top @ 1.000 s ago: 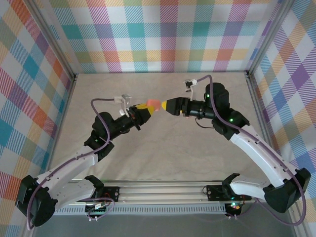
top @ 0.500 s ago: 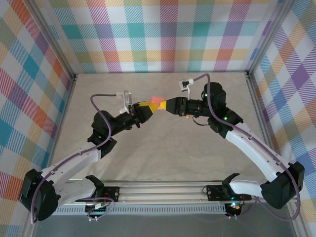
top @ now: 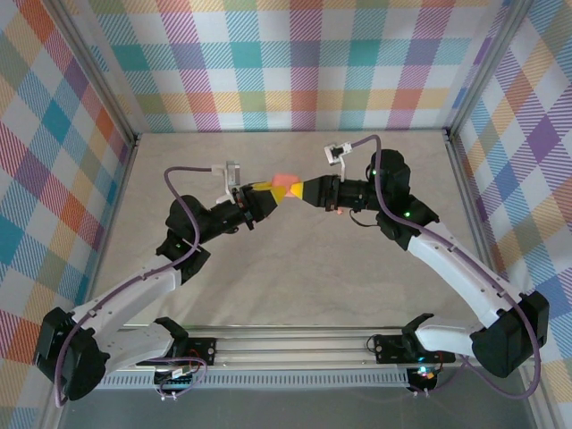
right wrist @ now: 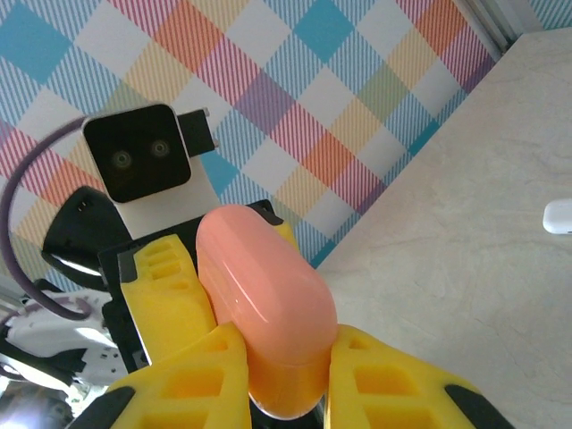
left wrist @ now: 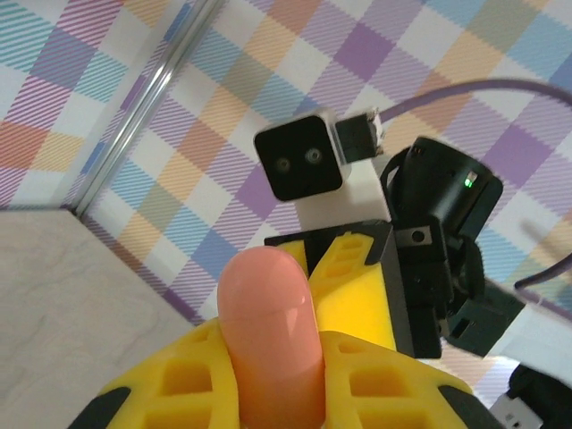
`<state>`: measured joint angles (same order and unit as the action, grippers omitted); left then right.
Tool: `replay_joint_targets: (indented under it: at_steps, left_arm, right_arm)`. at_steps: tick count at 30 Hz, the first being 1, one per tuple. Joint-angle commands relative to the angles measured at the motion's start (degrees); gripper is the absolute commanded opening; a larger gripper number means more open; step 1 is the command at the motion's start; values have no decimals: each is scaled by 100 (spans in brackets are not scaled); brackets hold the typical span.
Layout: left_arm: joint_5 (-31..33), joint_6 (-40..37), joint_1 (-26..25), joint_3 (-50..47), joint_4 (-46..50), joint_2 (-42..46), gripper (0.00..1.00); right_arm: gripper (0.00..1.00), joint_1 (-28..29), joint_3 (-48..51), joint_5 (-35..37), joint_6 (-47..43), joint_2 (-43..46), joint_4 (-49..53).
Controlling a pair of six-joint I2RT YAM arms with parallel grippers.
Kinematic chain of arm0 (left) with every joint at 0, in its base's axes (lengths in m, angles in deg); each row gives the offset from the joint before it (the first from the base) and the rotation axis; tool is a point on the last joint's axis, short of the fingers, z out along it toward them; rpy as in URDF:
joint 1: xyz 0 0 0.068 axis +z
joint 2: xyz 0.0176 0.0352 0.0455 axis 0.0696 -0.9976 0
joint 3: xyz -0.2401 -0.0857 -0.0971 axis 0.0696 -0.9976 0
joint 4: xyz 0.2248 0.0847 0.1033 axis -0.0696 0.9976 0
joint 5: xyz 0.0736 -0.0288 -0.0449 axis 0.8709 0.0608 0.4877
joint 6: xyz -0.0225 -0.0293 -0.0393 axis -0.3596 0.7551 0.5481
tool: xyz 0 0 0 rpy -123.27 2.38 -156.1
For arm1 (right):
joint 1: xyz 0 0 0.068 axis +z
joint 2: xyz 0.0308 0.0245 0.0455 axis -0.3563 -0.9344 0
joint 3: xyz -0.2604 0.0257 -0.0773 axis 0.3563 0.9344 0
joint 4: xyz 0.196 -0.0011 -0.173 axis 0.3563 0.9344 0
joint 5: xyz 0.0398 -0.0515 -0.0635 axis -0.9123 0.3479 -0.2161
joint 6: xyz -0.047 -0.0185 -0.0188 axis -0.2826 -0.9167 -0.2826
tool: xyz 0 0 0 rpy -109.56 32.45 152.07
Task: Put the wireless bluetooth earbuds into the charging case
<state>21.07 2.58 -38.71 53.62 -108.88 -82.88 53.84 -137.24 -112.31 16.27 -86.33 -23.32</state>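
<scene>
Above the table (top: pixel 295 268), close to its centre, the two tools meet tip to tip in mid-air.

- Left tool (top: pixel 265 192): yellow fingers closed on the charging case (top: pixel 284 185), which sits clamped between them.
- Right tool (top: pixel 301 189): comes in from the right, and its fingers are also pressed against both sides of the same case. The case is held from both ends, clear of the table.
- Surroundings: plaid walls (top: pixel 295 63) on the left, far and right sides. A purple cable (top: pixel 179 192) loops over each arm. Each wrist camera looks straight at the opposite arm's black camera block (left wrist: pixel 299 156), which sits just behind the case.
- In the way: each tool's fingers cover the end of the case that they hold, so its lid edge cannot be made out in full.
- Other items: a small white piece (right wrist: pixel 559 216) lies on the table, cut by the right edge of the right wrist view. Cannot tell what it is.
- Case axis: the long axis runs along the line between the two tools. In the left wrist view its rounded end points away from the left tool, toward the right one. In the right wrist view it leans to the upper left, with a seam near the gripped end.
</scene>
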Motion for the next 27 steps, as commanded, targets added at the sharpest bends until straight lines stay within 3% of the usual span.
replay_joint_targets:
  at_steps: [1,7,14,21,27]
  left_arm:
    - [-274,-534,-41,284,812,140,22]
    - [-359,-806,-18,326,1229,271,35]
    - [-582,-1082,216,519,1887,449,58]
    - [-1580,-690,945,620,1932,518,66]
    - [-2434,-693,953,928,2235,211,60]
  right_arm:
    - [5,131,-240,-254,-728,-43,472]
    - [1,122,-278,-191,-950,-39,508]
    - [0,97,-397,-217,-1377,-6,843]
    - [0,26,-327,-93,-1982,290,1287]
    - [1,17,-226,9,-2309,432,1434]
